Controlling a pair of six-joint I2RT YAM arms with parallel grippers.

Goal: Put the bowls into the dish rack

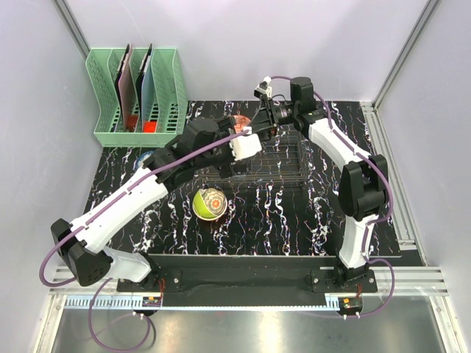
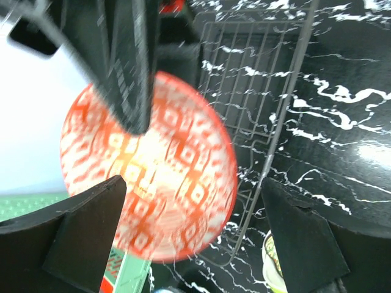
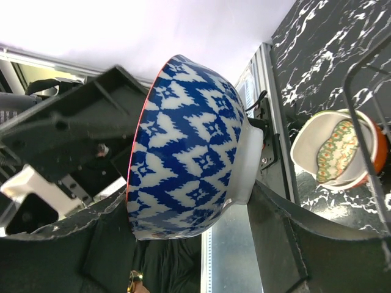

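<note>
The right tool (image 3: 189,192) pinches a blue-patterned bowl (image 3: 189,146) held on edge, its foot toward one finger. The left tool (image 2: 192,201) is spread wide, with the bowl's red-patterned inside just ahead of it. The dish rack (image 2: 256,79) sits on the counter (image 2: 342,91) ahead of the left tool. A lime green bowl (image 1: 208,204) rests below that tool.
</note>
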